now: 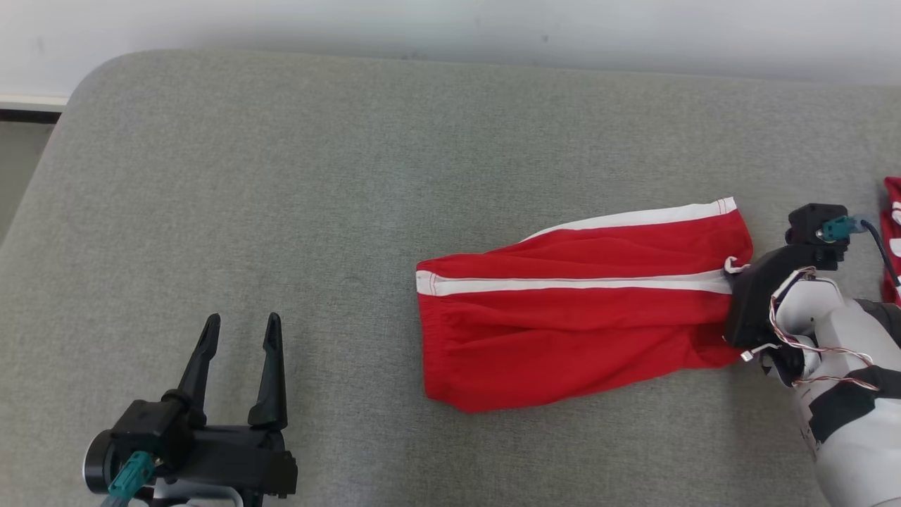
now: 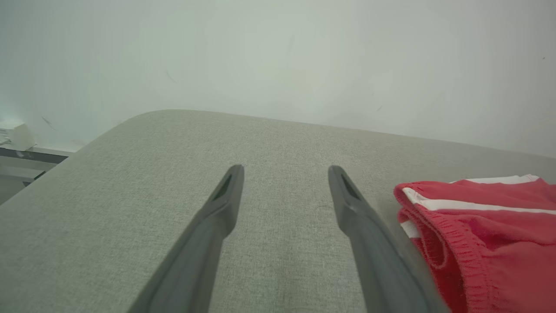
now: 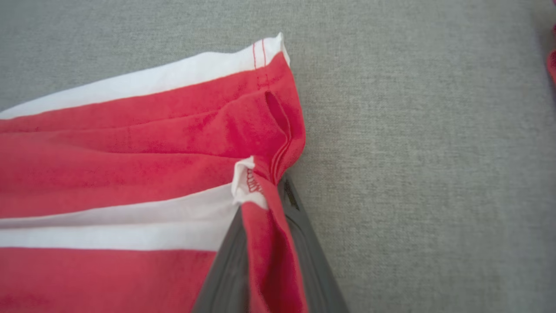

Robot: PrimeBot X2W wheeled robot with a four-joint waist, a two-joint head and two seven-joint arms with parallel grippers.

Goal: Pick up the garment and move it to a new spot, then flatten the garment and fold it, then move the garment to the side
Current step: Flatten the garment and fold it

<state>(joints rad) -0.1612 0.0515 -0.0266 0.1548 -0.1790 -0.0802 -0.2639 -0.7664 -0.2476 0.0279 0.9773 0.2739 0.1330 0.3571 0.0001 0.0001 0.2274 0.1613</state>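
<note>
1. A flat grey desk (image 1: pixel 281 176) covered in woven cloth has a rounded corner at the far left. A plain white wall (image 1: pixel 450 24) stands behind it.
2. The garment (image 1: pixel 577 310) is a pair of soft red shorts with white stripes. It lies on the right half of the desk, with the stretchy waistband on the left and the leg ends on the right.
3. The right claw (image 1: pixel 735 282) is at the right end of the shorts. Its two dark fingers are closed tight on the cloth – a fold of red leg hem, with a bit of white stripe, is pinched between them (image 3: pixel 260 195).
4. The rest of the shorts lies flat on the desk, with a few soft wrinkles.
5. The left claw (image 1: pixel 242 320) is at the near left, well apart from the shorts. Its fingers are spread wide and hold nothing – just grey desk shows between them (image 2: pixel 285 170).
6. Another piece of red and white cloth (image 1: pixel 892 239) peeks in at the far right edge.
</note>
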